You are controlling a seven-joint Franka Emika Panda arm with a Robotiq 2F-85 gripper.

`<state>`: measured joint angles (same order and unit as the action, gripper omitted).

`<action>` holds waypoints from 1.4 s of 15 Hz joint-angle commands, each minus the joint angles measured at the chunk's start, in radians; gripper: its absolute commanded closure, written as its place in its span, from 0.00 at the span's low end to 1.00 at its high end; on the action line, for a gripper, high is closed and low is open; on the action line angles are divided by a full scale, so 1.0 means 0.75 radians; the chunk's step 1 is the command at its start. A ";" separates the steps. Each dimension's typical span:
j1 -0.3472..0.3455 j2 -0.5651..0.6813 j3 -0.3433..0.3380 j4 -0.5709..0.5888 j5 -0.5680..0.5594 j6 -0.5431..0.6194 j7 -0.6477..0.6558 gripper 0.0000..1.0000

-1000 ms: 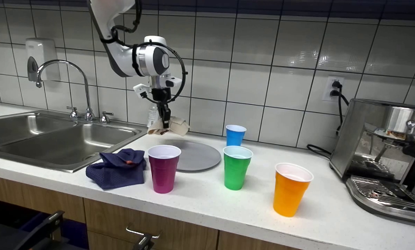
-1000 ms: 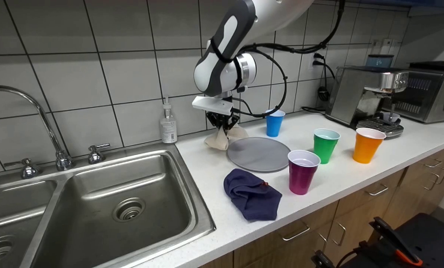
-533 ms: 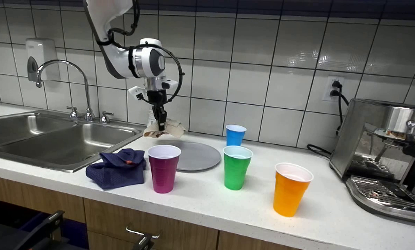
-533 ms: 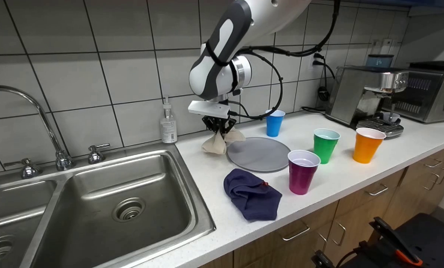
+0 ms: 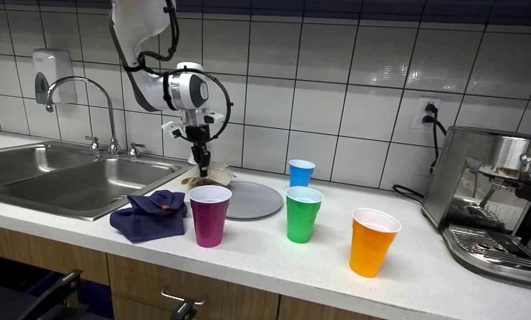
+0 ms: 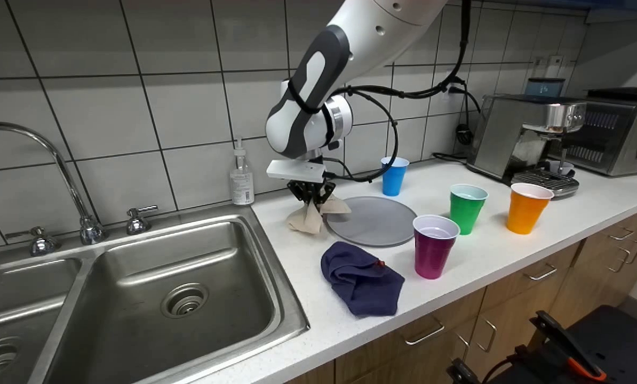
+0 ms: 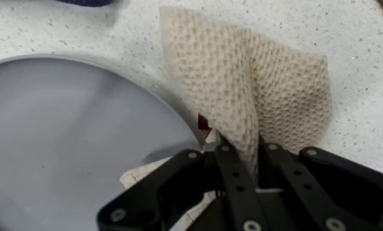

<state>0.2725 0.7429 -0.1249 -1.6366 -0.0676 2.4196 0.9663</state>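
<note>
My gripper is shut on a beige textured cloth, pinching a fold between its black fingers. In both exterior views the gripper points down at the back of the counter, with the cloth hanging out on both sides. A grey round plate lies right beside it, and one flap of cloth is over or above the plate's edge. A small dark red patch shows by the fingertips; what it is I cannot tell. Whether the cloth's lower edge touches the counter is unclear.
A navy cloth lies near the sink. Purple, green, orange and blue cups stand around the plate's far side. A soap bottle is by the wall, a coffee machine farther along.
The gripper has come down toward the counter and shifted slightly toward the sink, carrying the beige cloth with it. The cups, plate and navy cloth have stayed put.
</note>
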 commanded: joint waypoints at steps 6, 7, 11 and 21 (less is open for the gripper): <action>0.009 0.017 -0.001 0.081 -0.038 -0.142 -0.016 0.38; 0.009 0.010 -0.002 0.076 -0.046 -0.147 -0.018 0.30; 0.014 -0.018 -0.013 0.051 -0.085 -0.140 -0.014 0.01; -0.020 -0.094 -0.059 0.018 -0.084 -0.170 0.052 0.00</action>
<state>0.2735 0.7153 -0.1647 -1.5977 -0.1271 2.3352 0.9738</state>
